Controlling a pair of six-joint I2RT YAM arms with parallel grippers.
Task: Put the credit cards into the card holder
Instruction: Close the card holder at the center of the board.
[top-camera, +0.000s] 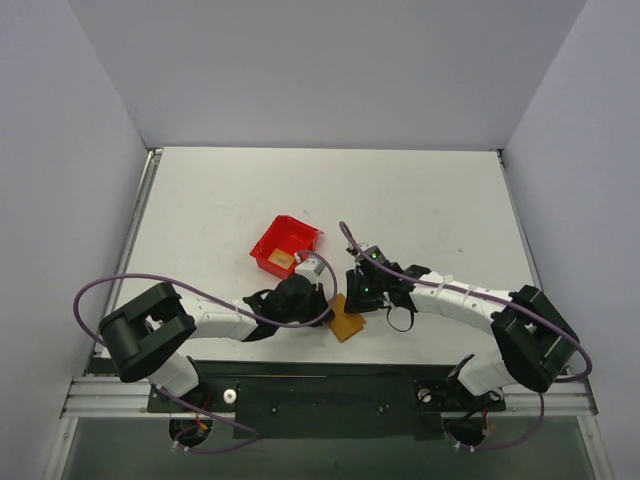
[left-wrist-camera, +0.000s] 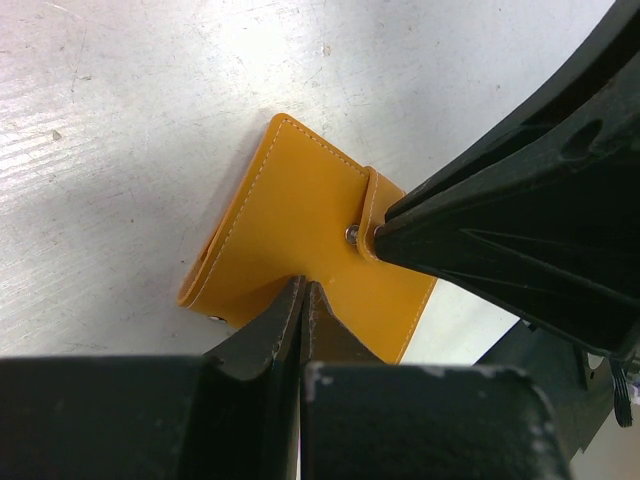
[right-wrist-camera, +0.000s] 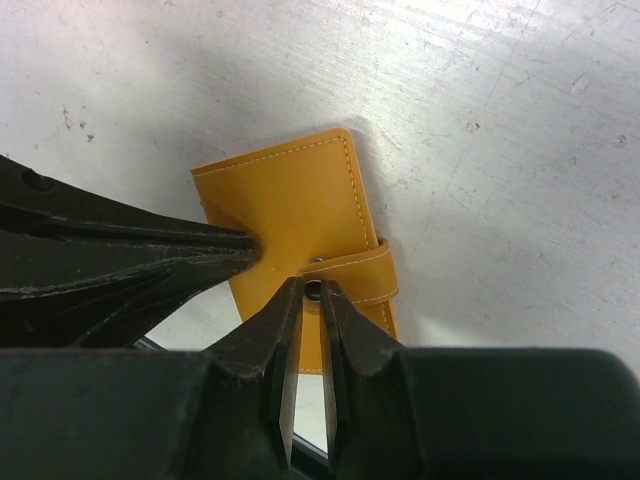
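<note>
The left pincer (left-wrist-camera: 303, 290) is drawn nearly shut, its two fingers meeting on the near edge of the card holder (left-wrist-camera: 290, 210) and gripping it there. The right pincer (right-wrist-camera: 311, 292) is just as narrow: its tips close on the small tab (right-wrist-camera: 365, 270) at the metal snap (left-wrist-camera: 352, 233), which shows between them in the right wrist view. The card holder is an orange-tan wallet, folded shut with pale stitching along its borders. It lies on the table (top-camera: 420, 200) between the two pincers, close to the near edge and about midway between the arm bases. The two pincers come at it from opposite sides, and their tips are very near each other, almost touching over the wallet. The left arm (top-camera: 215, 320) reaches low from its base at the lower left and stretches rightward. The right arm (top-camera: 460, 300) reaches leftward from the lower right, its wrist bent down over the wallet. A red bin (top-camera: 262, 243) stands just beyond the left pincer, near the wallet but not touching it. The far half of the table and its right side lie open, while room toward the near edge is tight, since the wallet's corner sits just beside the dark rail there.
</note>
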